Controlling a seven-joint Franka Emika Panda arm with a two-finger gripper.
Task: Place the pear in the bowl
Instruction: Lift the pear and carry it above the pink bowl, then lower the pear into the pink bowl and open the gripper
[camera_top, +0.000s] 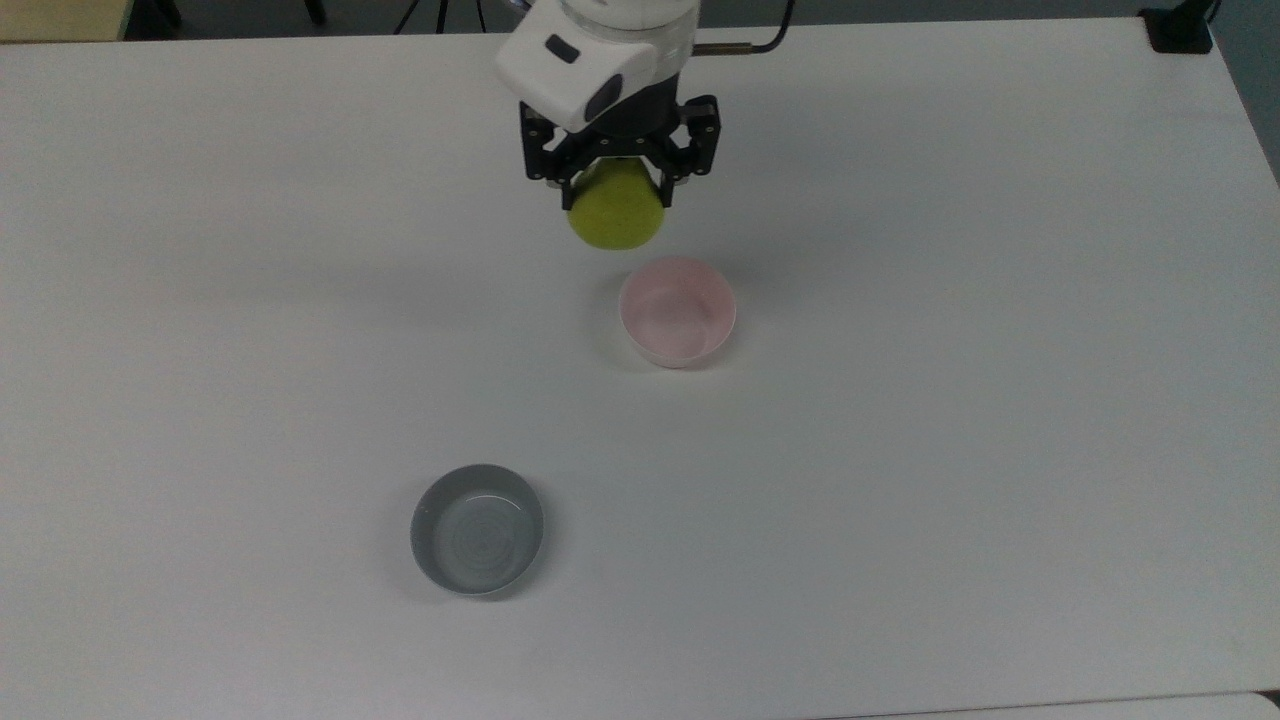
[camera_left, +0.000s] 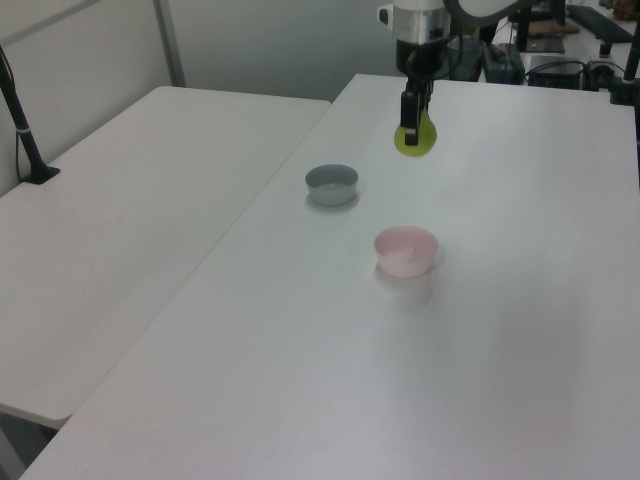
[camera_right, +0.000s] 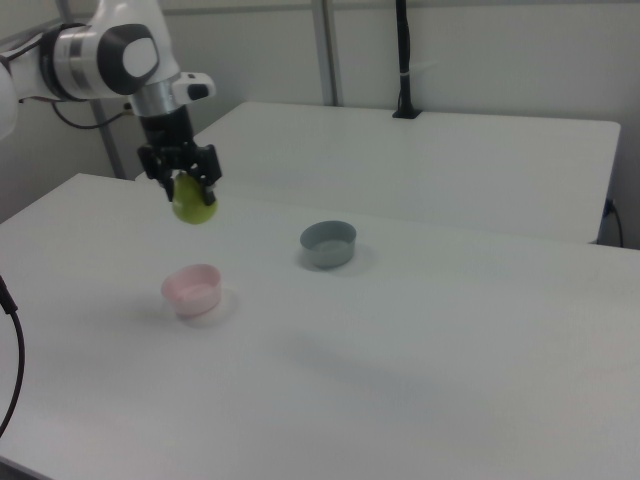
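The right view shows the height that the top view flattens — the pear (camera_right: 194, 206) hangs in the air, well above the bowl (camera_right: 193, 288) and clear of the white bench (camera_right: 400, 340), clenched between the fingers of the tool (camera_right: 183, 178). In the top view the pear (camera_top: 616, 214) sits just above the bowl (camera_top: 677, 311) on the picture and slightly toward the top view's left, the tool (camera_top: 618, 178) gripping its upper part. The left view sets the pear (camera_left: 414, 136) behind the bowl (camera_left: 406, 250), its long axis near upright — narrow end up in the tool (camera_left: 410, 118), broad end down. A grey bowl (camera_top: 477, 528) stands well apart from the bowl.
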